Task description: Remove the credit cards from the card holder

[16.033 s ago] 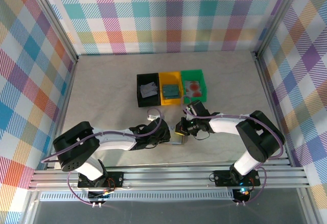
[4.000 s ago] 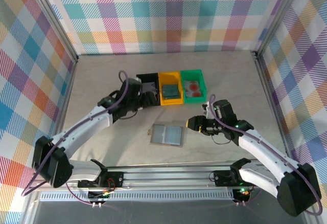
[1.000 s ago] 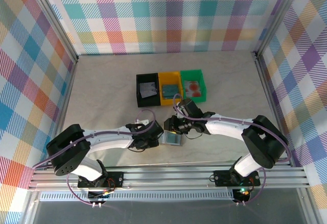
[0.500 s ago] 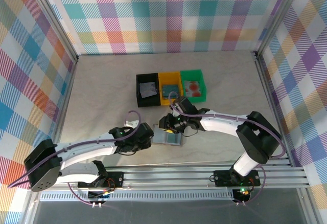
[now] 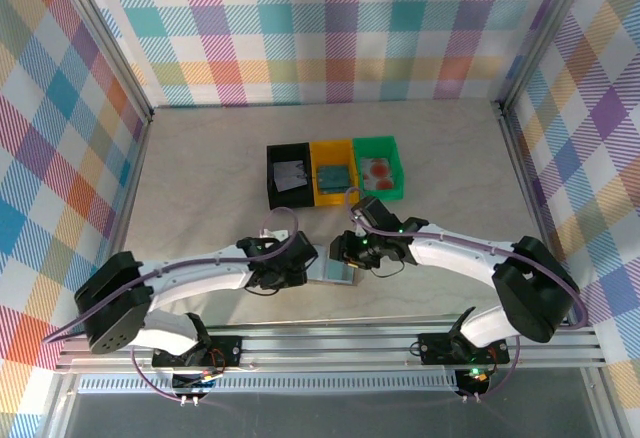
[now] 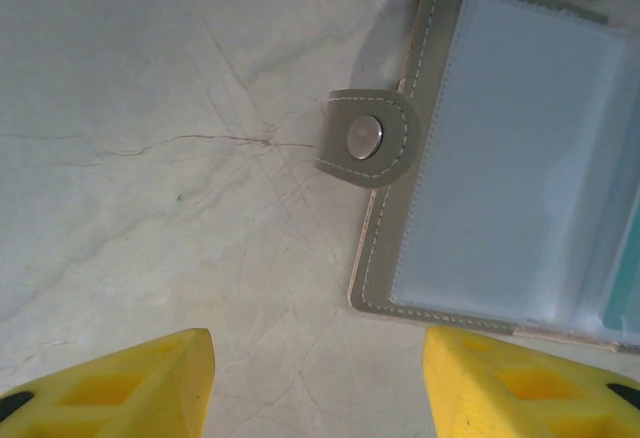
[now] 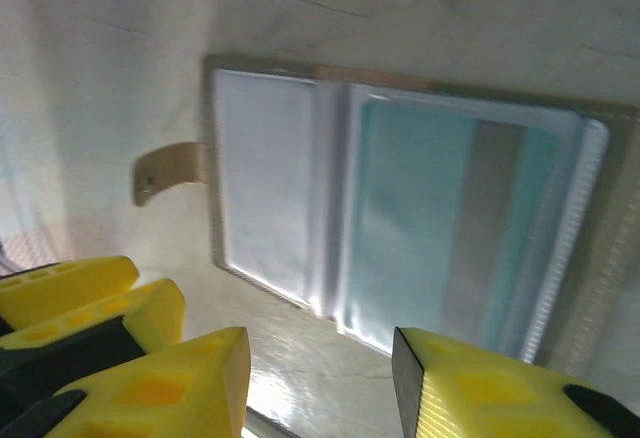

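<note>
Yellow fingers mark the left gripper (image 5: pixel 302 266), which hangs low over the marbled beige table (image 5: pixel 200 188) at the left edge of the card holder (image 5: pixel 338 272). Its jaws stand wide apart with only bare table between them. In the left wrist view the right-hand finger (image 6: pixel 530 388) lies just below the holder's near corner; whether they touch cannot be told. The card holder lies open and flat near the front of the table, between the two grippers. It is grey with pale stitching, and a rounded snap tab (image 6: pixel 365 138) sticks out flat from its left edge onto the table. Of its two clear blue-grey pocket panels, the left one (image 7: pixel 265 198) looks empty. The right one holds a teal card (image 7: pixel 430 218) with a grey band across it, still fully inside the pocket. The right gripper (image 5: pixel 343 251) reaches in from the right and hovers over the far right part of the holder. Its yellow fingers are parted and nothing is held between them. In the right wrist view the holder's near edge lies just beyond the fingertips. Behind the holder, well apart from it, three small trays stand in a row, side walls touching. The black tray (image 5: pixel 272 180) holds a whitish card (image 5: pixel 291 173), the yellow tray (image 5: pixel 334 195) a second teal card (image 5: pixel 333 175), and the green tray (image 5: pixel 380 191) a reddish card (image 5: pixel 378 168).
</note>
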Tool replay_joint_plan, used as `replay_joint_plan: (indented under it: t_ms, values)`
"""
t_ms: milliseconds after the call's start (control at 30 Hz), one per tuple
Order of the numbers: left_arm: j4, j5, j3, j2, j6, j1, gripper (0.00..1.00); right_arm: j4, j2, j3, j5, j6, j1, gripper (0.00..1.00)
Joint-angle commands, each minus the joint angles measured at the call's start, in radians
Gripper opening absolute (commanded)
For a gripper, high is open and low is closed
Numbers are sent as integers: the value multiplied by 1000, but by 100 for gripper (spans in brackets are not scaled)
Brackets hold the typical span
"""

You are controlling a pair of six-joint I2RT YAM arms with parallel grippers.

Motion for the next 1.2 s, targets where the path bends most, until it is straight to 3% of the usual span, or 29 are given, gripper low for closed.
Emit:
replay_joint_plan:
  t_ms: [0,333,667,1167]
  values:
    - [11,12,47,51,31,-7,57,-34,2,-9,23,-17,-1,43]
    - [96,79,27,153,64,71,57,-76,15,-9,56,-18,-28,44]
    - [169,133,-23,217,49,83,57,-60,59,-5,45,-14,-34,46]
    - [249,172,-79,245,17,74,56,-14,126,15,8,-14,-32,35]
